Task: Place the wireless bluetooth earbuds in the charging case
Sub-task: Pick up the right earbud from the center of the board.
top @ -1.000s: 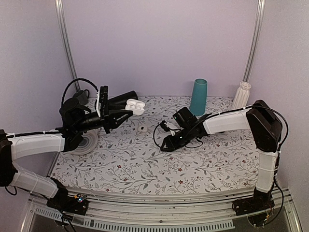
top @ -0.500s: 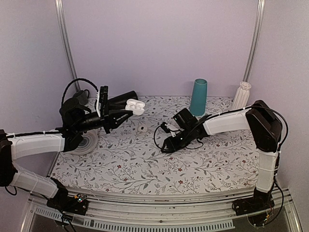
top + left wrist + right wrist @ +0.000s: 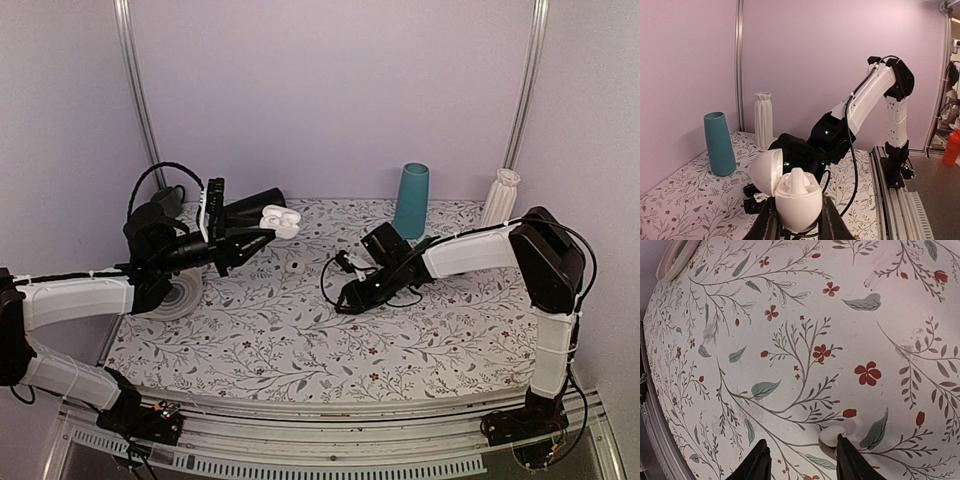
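My left gripper [image 3: 796, 225] is shut on the white charging case [image 3: 796, 207] and holds it above the table's left side [image 3: 280, 220]. Its lid [image 3: 765, 172] stands open, and one white earbud [image 3: 799, 180] sticks up out of it. My right gripper [image 3: 801, 460] is open, low over the flowered table near the middle [image 3: 346, 297]. A small white earbud [image 3: 832, 436] lies on the cloth against the inner side of its right fingertip [image 3: 846, 452]. A small white round piece with a dark centre [image 3: 294, 266] lies on the table between the two grippers.
A teal cup [image 3: 411, 200] and a white ribbed vase [image 3: 501, 197] stand at the back right. A pale round dish [image 3: 180, 297] lies at the left edge, under my left arm. A dark object [image 3: 264, 202] lies behind the left gripper.
The right gripper has shifted slightly over the table. The left gripper and the case have stayed where they were.
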Available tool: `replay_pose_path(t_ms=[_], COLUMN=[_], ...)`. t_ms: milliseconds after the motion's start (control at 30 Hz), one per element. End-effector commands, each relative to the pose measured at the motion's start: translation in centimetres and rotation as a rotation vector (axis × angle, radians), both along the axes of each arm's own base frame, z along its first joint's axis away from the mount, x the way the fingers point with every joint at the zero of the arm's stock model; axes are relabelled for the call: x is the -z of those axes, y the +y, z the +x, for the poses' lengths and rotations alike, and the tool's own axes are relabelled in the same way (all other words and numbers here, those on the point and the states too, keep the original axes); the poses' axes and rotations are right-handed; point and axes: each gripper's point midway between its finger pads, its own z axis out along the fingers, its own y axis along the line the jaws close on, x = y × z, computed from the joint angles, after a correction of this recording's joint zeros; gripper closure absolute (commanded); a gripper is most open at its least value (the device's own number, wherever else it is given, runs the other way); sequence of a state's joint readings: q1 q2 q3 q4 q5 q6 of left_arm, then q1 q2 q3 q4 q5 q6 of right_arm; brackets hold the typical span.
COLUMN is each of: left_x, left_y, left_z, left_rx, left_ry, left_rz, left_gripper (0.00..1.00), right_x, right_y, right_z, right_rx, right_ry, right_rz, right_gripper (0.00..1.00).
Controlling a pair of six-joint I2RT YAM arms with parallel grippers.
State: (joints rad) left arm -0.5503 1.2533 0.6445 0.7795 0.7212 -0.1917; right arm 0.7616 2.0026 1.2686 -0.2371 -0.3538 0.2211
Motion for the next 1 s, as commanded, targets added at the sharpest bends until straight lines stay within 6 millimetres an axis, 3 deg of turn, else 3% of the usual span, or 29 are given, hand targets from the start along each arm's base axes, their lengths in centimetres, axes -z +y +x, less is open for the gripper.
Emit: replay_pose_path(t_ms=[0, 133, 400, 533, 767, 967], left_x=[-0.8, -0.7, -0.6, -0.6, -0.6, -0.5], left_y=[0.1, 0.1, 0.1, 0.0, 0.0, 0.0], left_z=[0.5, 0.5, 0.6, 0.6, 0.6, 0.5], left_rx=[-0.006, -0.008, -0.009, -0.008, -0.005, -0.003], left_ry=[-0.014, -0.011, -0.01, -0.01, -0.01, -0.006], left_rz=[-0.006, -0.003, -0.003, -0.003, -0.003, -0.002], left_gripper=[1.0, 1.0, 1.0, 1.0, 1.0, 1.0], right_x=[1.1, 0.9, -1.9, -2.3, -2.4, -1.2], right_y=[-0.4, -0.4, 0.0, 0.1, 0.4, 0.5], right_z=[0.4, 0.3, 0.3, -0.2, -0.6, -0.9], right_rx=[0.015, 0.014, -0.006, -0.026, -0.042, -0.047], right_ry=[0.007, 0.008, -0.028, -0.026, -0.032, -0.003], right_rz=[-0.006, -0.001, 0.044, 0.053, 0.054, 0.043], right_gripper=[0.55, 0.55, 0.55, 0.55, 0.55, 0.55])
